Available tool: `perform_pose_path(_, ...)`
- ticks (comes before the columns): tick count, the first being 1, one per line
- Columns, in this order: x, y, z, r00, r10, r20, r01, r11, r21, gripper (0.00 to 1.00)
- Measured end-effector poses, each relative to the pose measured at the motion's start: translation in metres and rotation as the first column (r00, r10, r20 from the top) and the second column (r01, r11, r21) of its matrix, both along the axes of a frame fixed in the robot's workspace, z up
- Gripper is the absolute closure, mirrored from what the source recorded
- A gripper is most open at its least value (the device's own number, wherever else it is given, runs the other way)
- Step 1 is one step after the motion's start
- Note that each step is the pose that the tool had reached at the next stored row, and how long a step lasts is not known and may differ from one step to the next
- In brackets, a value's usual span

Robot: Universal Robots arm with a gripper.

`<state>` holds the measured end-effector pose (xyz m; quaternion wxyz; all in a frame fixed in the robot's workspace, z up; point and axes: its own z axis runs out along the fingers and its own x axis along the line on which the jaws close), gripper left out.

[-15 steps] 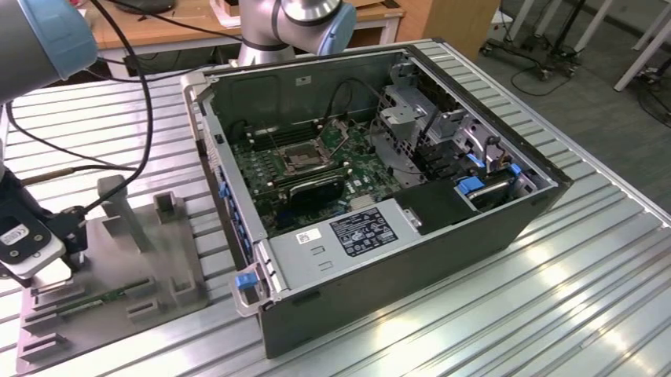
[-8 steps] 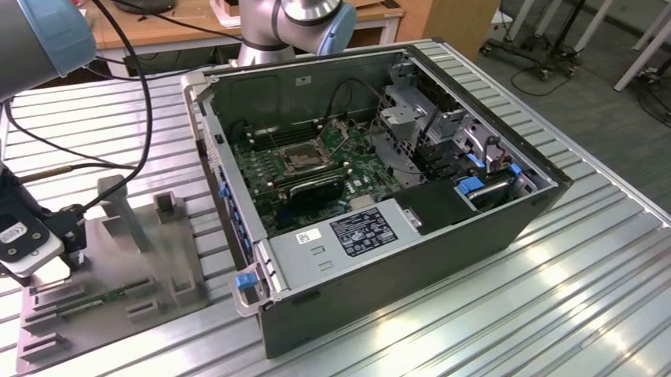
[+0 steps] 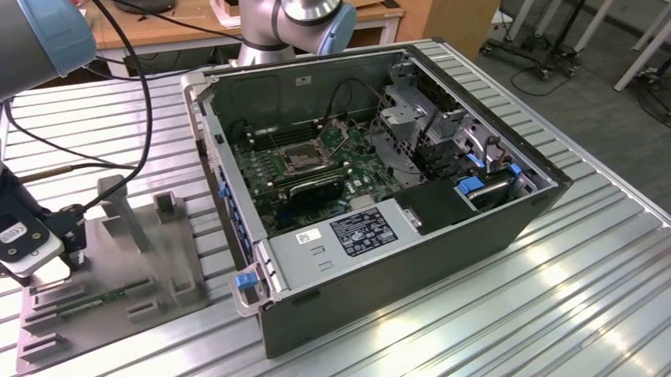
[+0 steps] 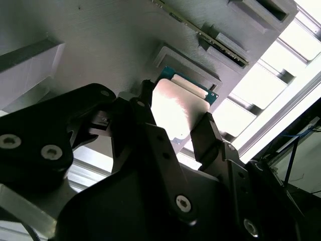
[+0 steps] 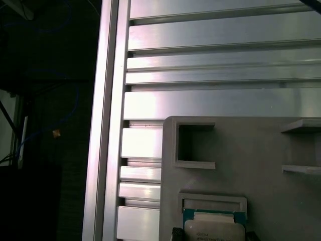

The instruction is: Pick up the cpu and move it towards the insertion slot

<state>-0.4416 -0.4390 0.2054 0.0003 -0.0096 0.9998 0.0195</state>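
Gripper (image 4: 176,109) is closed onto the cpu (image 4: 180,100), with one black finger (image 4: 145,108) set against each of two opposite edges. The cpu is held just above its recess on the grey fixture plate (image 3: 100,271), at the lower left of the exterior view. The insertion slot (image 3: 305,159) is seen on the green board inside the open computer case (image 3: 419,259), centre frame, well apart from the cpu.

Cpu (image 5: 214,230) held just above grey fixture plate (image 5: 241,150), slotted table (image 5: 200,100).
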Motion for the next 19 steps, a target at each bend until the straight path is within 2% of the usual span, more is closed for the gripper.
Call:
perform_pose_path(7,0.0,0.0,0.0001,1.0,0.0,0.0002,0.0,1.0,0.0001,0.45)
perform_pose_path(9,0.0,0.0,0.0018,1.0,0.0,0.0,0.0,1.0,0.0,0.45)
perform_pose_path(14,0.0,0.0,0.0103,1.0,0.0,0.0001,0.0,1.0,0.0,0.45)
perform_pose_path(19,0.0,0.0,0.0216,1.0,0.0,0.0,0.0,1.0,0.0,0.45)
